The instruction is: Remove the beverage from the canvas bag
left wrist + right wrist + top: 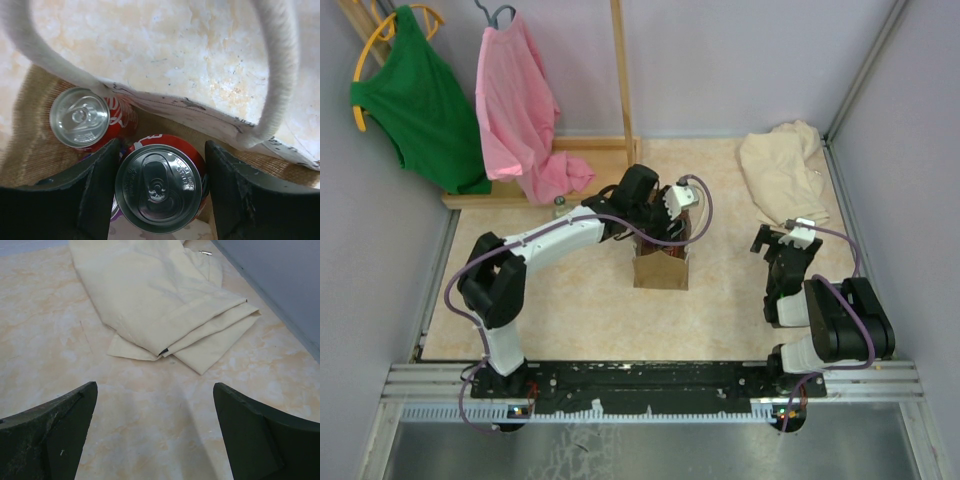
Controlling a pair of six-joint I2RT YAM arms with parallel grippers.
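— Where is the canvas bag (660, 268) sitting?
— It is standing upright near the middle of the table (570, 290), and the left gripper (672, 215) is sitting in its mouth.
— Is that gripper holding anything?
— Its fingers (95, 200) are pressing on both sides of a red beverage can (159, 187) inside the bag. A second can (80, 117) is standing at its 10 o'clock, beside a white rope handle (280, 75).
— And the right gripper (780, 240)?
— It is hanging at the bag's 3 o'clock, fingers (50, 435) spread wide around nothing, with a beige cloth (160, 305) lying at its 12 o'clock.
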